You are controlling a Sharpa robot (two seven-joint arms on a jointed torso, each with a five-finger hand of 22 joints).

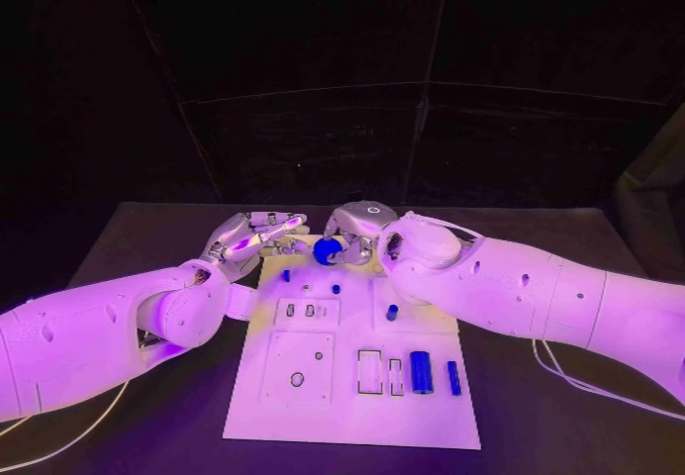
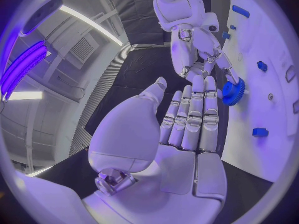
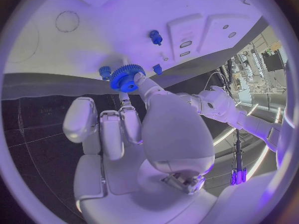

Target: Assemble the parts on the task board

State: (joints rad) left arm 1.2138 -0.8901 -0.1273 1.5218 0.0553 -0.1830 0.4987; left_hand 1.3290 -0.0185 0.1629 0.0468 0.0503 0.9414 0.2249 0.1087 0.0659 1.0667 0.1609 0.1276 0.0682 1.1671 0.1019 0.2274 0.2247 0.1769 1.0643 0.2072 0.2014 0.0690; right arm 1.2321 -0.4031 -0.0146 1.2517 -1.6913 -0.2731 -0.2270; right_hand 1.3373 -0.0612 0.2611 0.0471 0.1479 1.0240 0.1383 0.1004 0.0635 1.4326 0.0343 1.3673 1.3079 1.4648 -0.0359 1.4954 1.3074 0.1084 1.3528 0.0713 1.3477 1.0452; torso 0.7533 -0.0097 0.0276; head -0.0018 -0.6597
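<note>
One blue gear is being held by the right robot hand at the upper middle of the head frame, over the far end of the board. In the right wrist view the gear is sitting pinched at the fingertips, just above the board's edge; whether it is touching the board I cannot tell. It is looking like a small round toothed wheel with a raised hub, solid blue, teeth even all round.

To do this step well, I judge, the wheel should be kept flat to the board and lined up over its post before being lowered, with a slight twist so the teeth mesh with any neighbour instead of riding on top. A tilted gear is likely to jam.

The left robot hand is hanging just left of the gear in the head frame, released, fingers straight and holding nothing; the left wrist view is showing its fingers reaching toward the gear without clearly touching it. It could be steadying the board, or it should be kept clear of the descent.

Lower on the board a thick cylinder and a thin pin are lying side by side at lower right, with a short peg nearer the middle. The board is lying on the dark surface.
</note>
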